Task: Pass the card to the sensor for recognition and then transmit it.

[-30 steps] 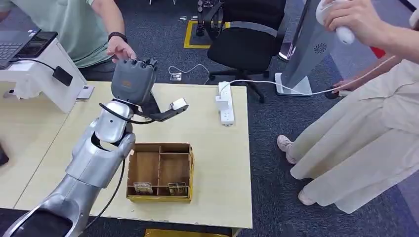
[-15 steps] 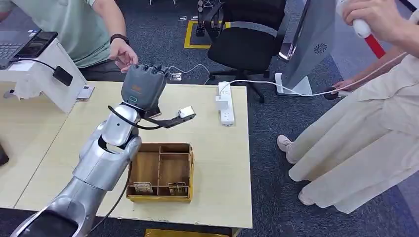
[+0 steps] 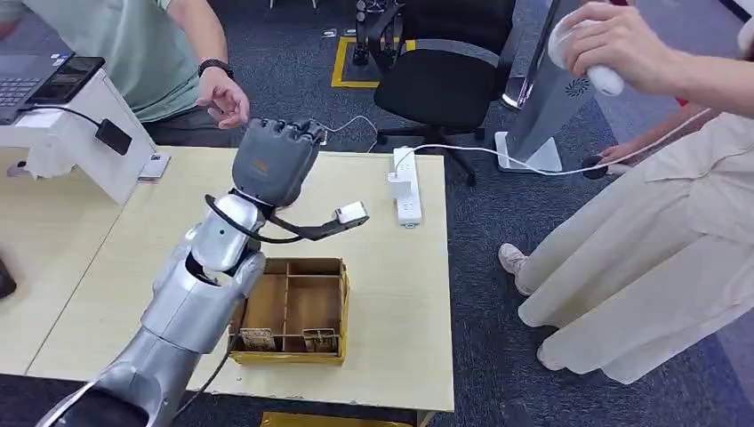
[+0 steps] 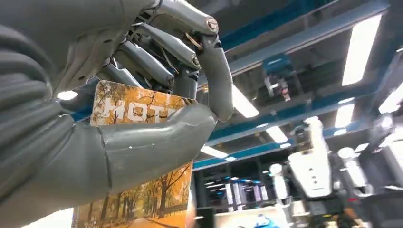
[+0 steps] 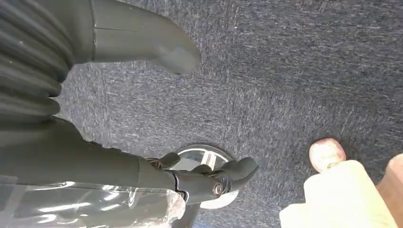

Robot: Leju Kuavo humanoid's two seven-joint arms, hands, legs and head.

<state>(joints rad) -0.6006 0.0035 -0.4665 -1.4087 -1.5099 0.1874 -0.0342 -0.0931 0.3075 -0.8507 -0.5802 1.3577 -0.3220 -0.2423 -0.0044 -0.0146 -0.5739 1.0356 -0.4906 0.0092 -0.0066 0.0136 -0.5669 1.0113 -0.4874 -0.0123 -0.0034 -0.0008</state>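
Left hand (image 4: 157, 109): gripping an orange tree-printed card (image 4: 138, 190) between thumb and fingers.
Right hand (image 5: 142, 118): hanging released over dark blue carpet (image 5: 285, 71).
Table: a pale wooden top (image 3: 391, 294) lying below the left fingers.

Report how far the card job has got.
Done: the card is out of the box and gripped by the left hand, raised over the table. In hand: carrying it. Left: handing it over; whether it was scanned cannot be told.
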